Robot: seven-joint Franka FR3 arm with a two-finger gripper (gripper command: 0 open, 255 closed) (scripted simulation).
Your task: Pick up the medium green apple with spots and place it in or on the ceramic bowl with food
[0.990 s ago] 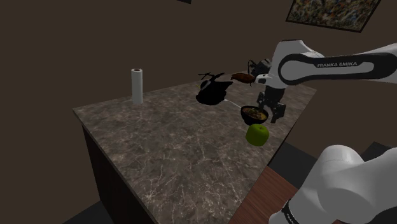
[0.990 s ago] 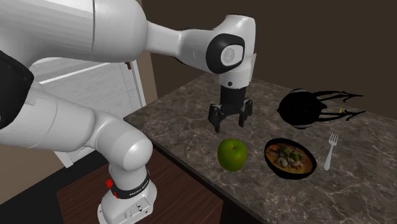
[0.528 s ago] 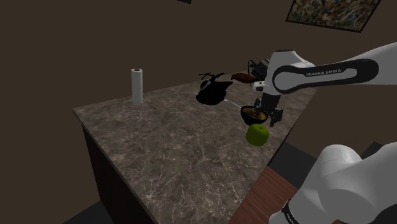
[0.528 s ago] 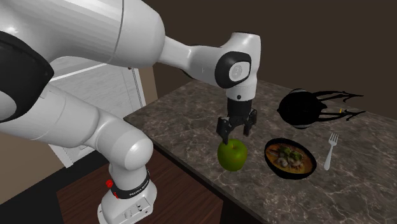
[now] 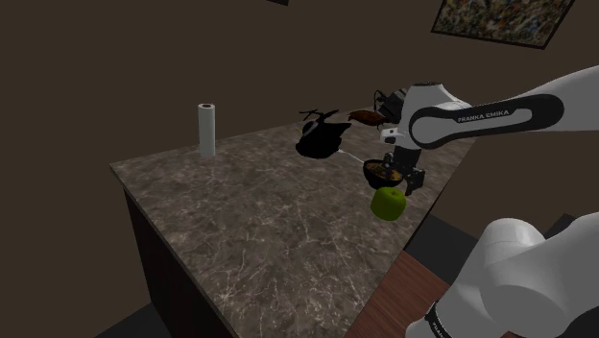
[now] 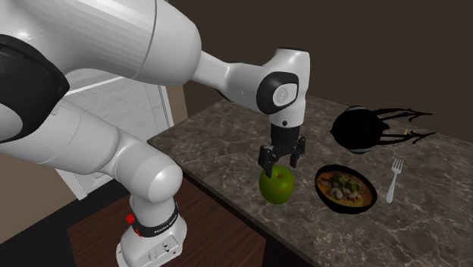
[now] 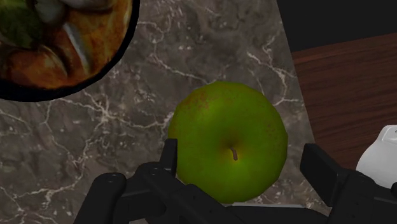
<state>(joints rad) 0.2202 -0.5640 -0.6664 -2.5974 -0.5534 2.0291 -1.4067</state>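
Free room on the countertop (image 5: 250,221): a wide bare stretch lies between the paper roll (image 5: 206,130) and the green apple (image 6: 277,184). The bowl of food (image 6: 341,209), just beside the apple, is open from above; the fork (image 6: 393,179) and the black object (image 6: 360,129) lie near it, away from the apple.

Shoulder view is dim: desk (image 5: 250,216) murky, walls (image 5: 115,67) nearly lost. Second exterior view is brighter, white arm (image 6: 114,45) close to blown out. Wrist view evenly lit, apple (image 7: 229,137) darker toward its rim, no glare. Light possibly from overhead; no hard shadows. The black lump (image 6: 358,129) reads as a flat silhouette. All sharp, no blur.
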